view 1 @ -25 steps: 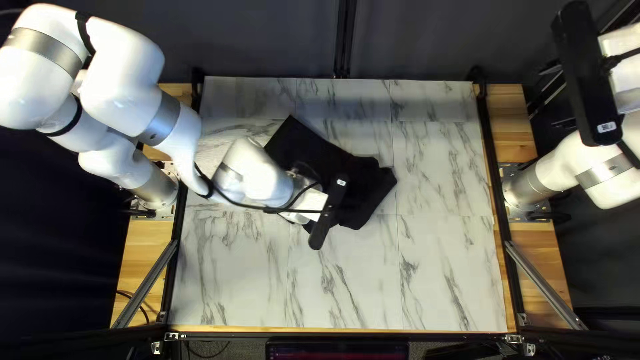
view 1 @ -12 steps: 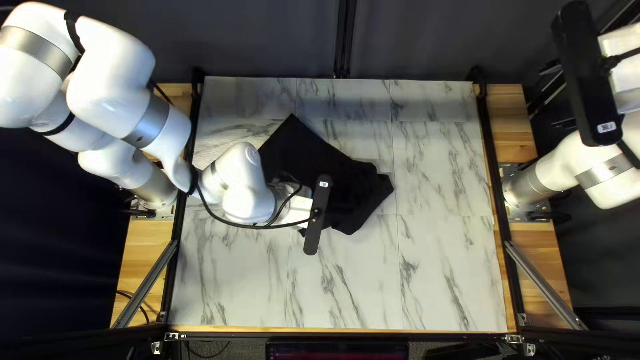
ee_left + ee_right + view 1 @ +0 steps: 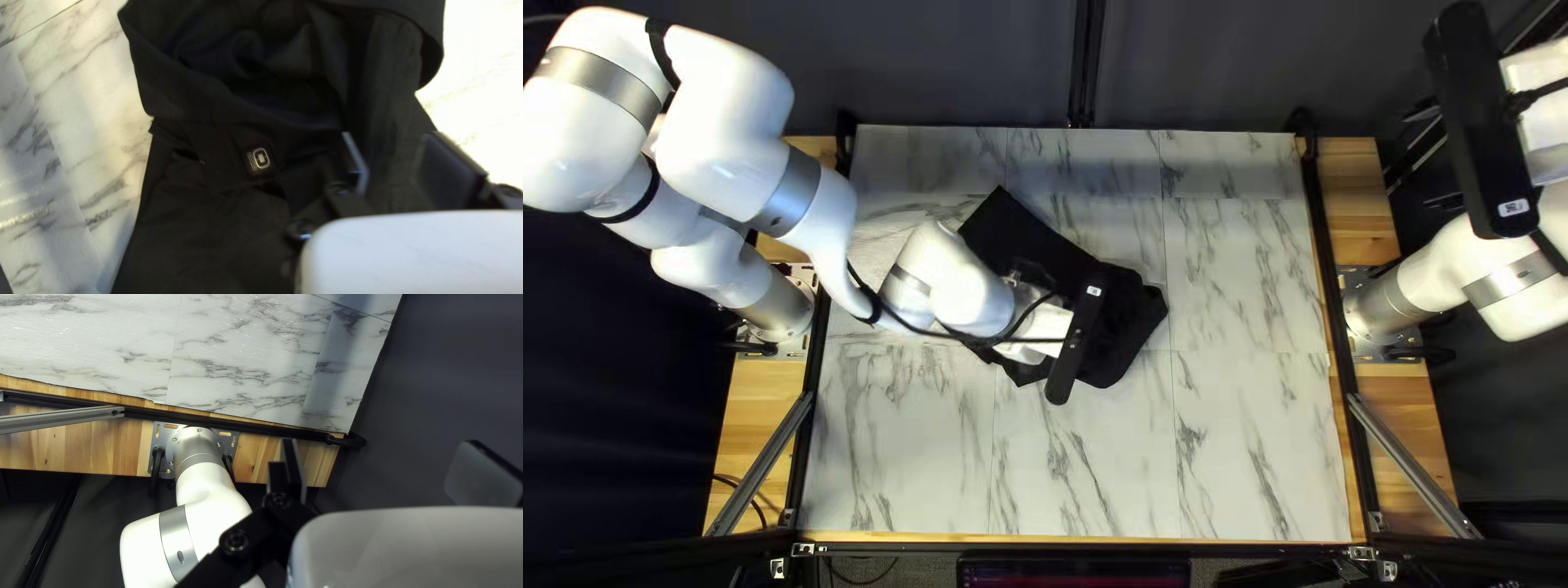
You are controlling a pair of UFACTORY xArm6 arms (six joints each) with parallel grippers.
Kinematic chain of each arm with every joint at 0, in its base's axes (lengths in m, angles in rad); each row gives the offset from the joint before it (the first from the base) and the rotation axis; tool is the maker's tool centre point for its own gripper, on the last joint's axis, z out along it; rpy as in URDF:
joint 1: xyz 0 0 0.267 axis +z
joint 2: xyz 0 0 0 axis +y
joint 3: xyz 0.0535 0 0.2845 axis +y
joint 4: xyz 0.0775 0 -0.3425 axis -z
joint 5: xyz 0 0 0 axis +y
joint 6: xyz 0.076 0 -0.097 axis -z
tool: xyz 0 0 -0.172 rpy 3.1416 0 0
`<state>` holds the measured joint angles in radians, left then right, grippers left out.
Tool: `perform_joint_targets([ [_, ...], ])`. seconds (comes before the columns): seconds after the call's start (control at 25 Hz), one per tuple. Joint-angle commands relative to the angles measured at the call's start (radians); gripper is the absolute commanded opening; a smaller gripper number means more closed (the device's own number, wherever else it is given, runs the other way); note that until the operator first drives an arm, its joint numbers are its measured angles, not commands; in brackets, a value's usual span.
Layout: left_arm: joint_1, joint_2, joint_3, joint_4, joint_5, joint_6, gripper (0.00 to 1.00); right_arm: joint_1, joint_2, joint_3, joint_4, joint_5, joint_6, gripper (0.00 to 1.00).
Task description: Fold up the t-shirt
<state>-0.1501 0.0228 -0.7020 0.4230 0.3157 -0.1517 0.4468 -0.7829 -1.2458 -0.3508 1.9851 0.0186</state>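
- Left gripper (image 3: 1051,327): partly open, black cloth in line with the gap; can't tell if either finger touches it.
- Right gripper (image 3: 1541,120): wide open, holds nothing, out past worktop's (image 3: 1252,436) right edge.
- T-shirt (image 3: 1127,316): rumpled, just left of worktop centre, toward far edge; runs under left gripper and ahead of it. Label (image 3: 260,159) beside the fingers.

Black t-shirt (image 3: 1133,316) on the marble-patterned table (image 3: 1241,446), partly beneath my left arm (image 3: 953,285), dark curtain (image 3: 958,71) beyond.
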Motion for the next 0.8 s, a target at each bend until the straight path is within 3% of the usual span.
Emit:
perform_joint_targets([
  [0.04, -0.02, 0.042, -0.044, 0.042, -0.029, -0.05, 1.0, 0.0, 0.0, 0.0, 0.0, 0.0, 0.0, 1.0],
  [0.16, -0.043, 0.088, -0.104, 0.116, -0.015, -0.146, 1.0, 0.0, 0.0, 0.0, 0.0, 0.0, 0.0, 1.0],
  [0.32, -0.096, 0.186, -0.267, 0.19, 0.134, -0.305, 1.0, 0.0, 0.0, 0.0, 0.0, 0.0, 0.0, 1.0],
  [0.48, -0.124, 0.264, -0.386, 0.187, 0.247, -0.373, 1.0, 0.0, 0.0, 0.0, 0.0, 0.0, 0.0, 1.0],
  [0.8, -0.123, 0.373, -0.544, 0.121, 0.364, -0.394, 1.0, 0.0, 0.0, 0.0, 0.0, 0.0, 0.0, 1.0],
])
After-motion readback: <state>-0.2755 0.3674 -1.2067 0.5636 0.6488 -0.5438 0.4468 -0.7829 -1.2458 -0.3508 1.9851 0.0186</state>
